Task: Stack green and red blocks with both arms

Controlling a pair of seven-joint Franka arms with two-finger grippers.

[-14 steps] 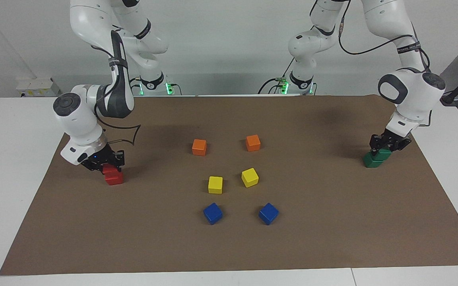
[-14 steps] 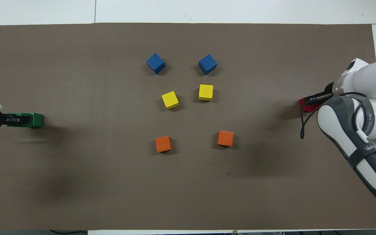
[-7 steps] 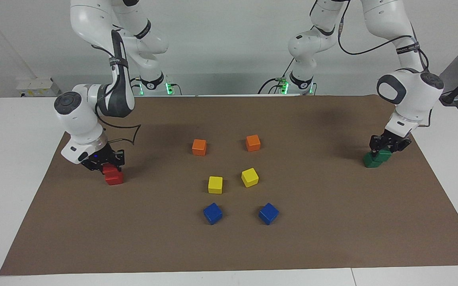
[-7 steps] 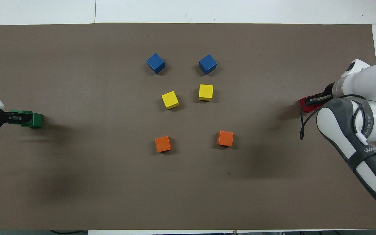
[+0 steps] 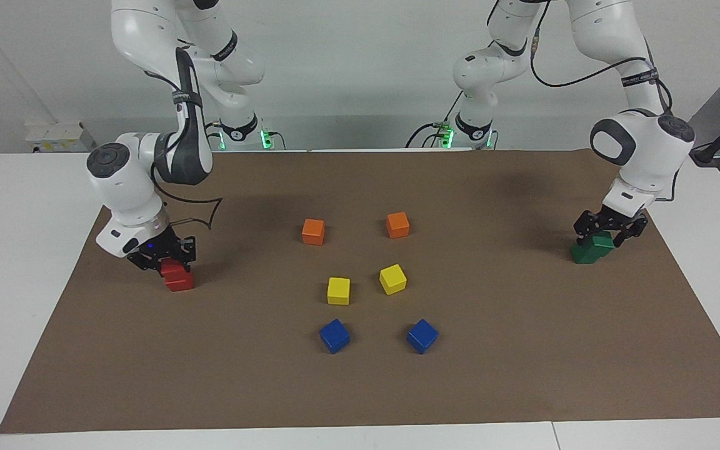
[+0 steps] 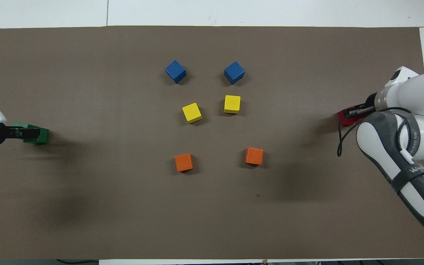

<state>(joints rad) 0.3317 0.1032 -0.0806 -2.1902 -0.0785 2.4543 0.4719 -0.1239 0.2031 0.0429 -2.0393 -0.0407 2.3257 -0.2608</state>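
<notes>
Two red blocks stand stacked near the right arm's end of the mat, the upper red block [image 5: 174,270] on the lower red block [image 5: 180,284]. My right gripper [image 5: 169,258] is right at the upper one. Two green blocks stand stacked near the left arm's end, the upper green block [image 5: 602,242] shifted a little on the lower green block [image 5: 583,254]. My left gripper [image 5: 609,229] is open around the upper green block. In the overhead view the red stack [image 6: 344,115] and the green stack [image 6: 40,135] are partly covered by the right gripper [image 6: 355,111] and the left gripper [image 6: 22,132].
In the middle of the brown mat [image 5: 522,350] lie two orange cubes [image 5: 313,231] [image 5: 397,225], two yellow cubes [image 5: 338,290] [image 5: 392,279] and two blue cubes [image 5: 334,335] [image 5: 422,336], the orange ones nearest the robots. White tabletop borders the mat.
My left gripper has opened around the upper green block. My right arm has not moved. Both stacks have stayed in place.
</notes>
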